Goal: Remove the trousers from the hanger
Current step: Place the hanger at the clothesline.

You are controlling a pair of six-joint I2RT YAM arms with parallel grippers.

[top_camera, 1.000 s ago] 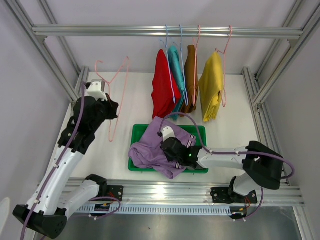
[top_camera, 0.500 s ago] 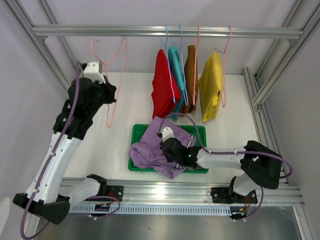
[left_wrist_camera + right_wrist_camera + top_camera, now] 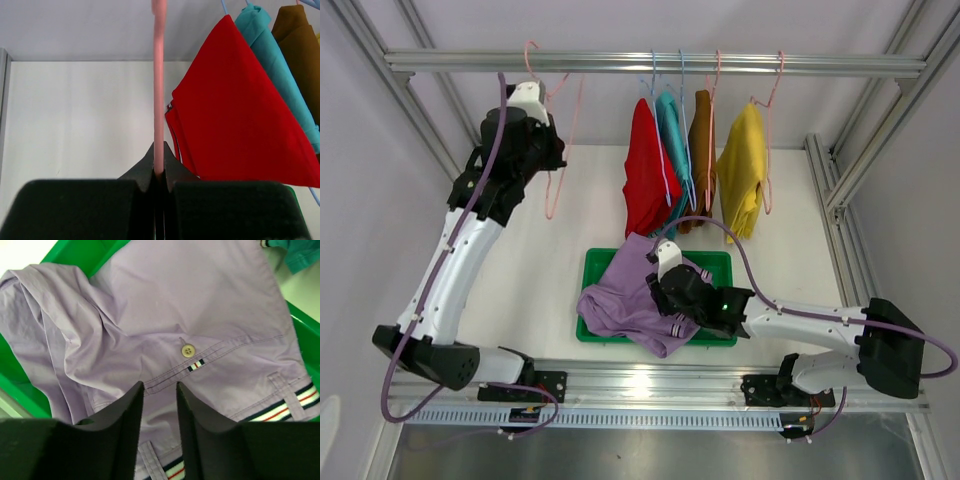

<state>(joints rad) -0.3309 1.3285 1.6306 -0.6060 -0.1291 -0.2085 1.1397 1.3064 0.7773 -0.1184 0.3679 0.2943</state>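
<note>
White table (image 3: 570,200) w/ a silver aluminium rail (image 3: 620,62) across the frame above it. The rail carries hangers, so 4 pairs hang side by side right of centre, clear of the table, each on its own thin wire hanger: red folded cloth trousers (image 3: 642,180), teal folded cloth trousers (image 3: 672,130), brown folded cloth trousers (image 3: 701,150), yellow folded cloth trousers (image 3: 743,170). Below them sits the green plastic tray (image 3: 716,258), prob. the drop spot. The lilac cotton trousers (image 3: 620,300) lie crumpled in it, cloth spilling over the near rim; that pair is off its hanger, so approx 1 of 5 done. Empty pink wire hanger (image 3: 159,100) is up at the rail's left end, prob. being put back out of the way; can't tell if the hook is on yet. Left gripper (image 3: 159,172) is clenched on its wire, the strand nipped between tight jaws. Right gripper (image 3: 160,390) sits low over the lilac cloth, jaws slightly parted, nothing between: reads as a release. Overhead cam gives the whole layout but hides both jaw gaps. Left wrist cam shows the pinch + red/teal/brown only. Right wrist cam shows the grey button (image 3: 188,350) & striped waistband trim (image 3: 285,405).
</note>
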